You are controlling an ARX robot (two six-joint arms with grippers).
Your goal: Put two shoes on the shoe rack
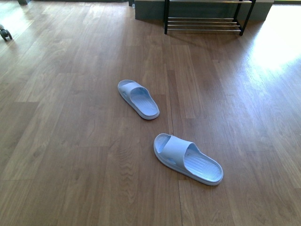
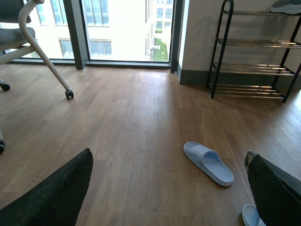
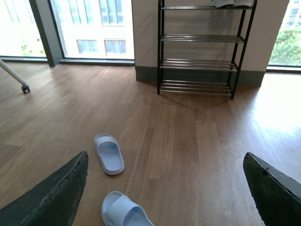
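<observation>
The floor [image 1: 70, 117] before the shoe rack [image 3: 202, 63] is open. Only the far slipper [image 1: 138, 98] and near slipper [image 1: 188, 158] lie on it, well short of the rack. The rack's lower tiers are free; pale shoes [image 3: 230, 3] sit on its top tier.

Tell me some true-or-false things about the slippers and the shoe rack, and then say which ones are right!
1. The far slipper and the near slipper both lie on the wooden floor. True.
2. The two slippers touch each other. False: bare floor shows between them.
3. The shoe rack stands by the wall, away from the slippers. True.
4. The left gripper is holding a slipper. False: it is open and holds nothing.
5. The slippers are red. False: they are pale blue.
</observation>
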